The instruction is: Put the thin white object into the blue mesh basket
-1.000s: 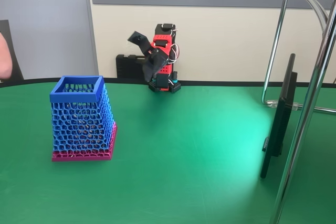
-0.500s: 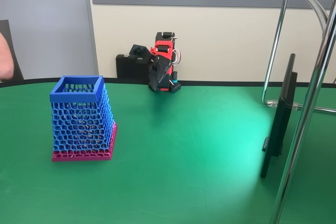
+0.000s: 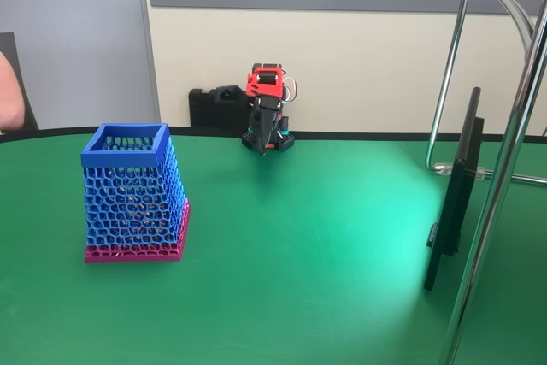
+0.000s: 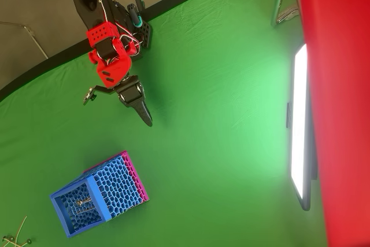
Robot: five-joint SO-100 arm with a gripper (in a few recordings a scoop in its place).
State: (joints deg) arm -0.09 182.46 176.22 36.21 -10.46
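Claw (image 4: 147, 121) slightly open, empty, folded near the arm base, well apart from basket (image 3: 134, 194) on the tabletop (image 3: 299, 237). Stick likely inside already; can't confirm.

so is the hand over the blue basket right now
No, in the overhead view the hand points down at bare green table near the arm's base, well apart from the blue mesh basket.

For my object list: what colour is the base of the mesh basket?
Magenta-pink, under the blue honeycomb-mesh plastic basket; clearest in the fixed view.
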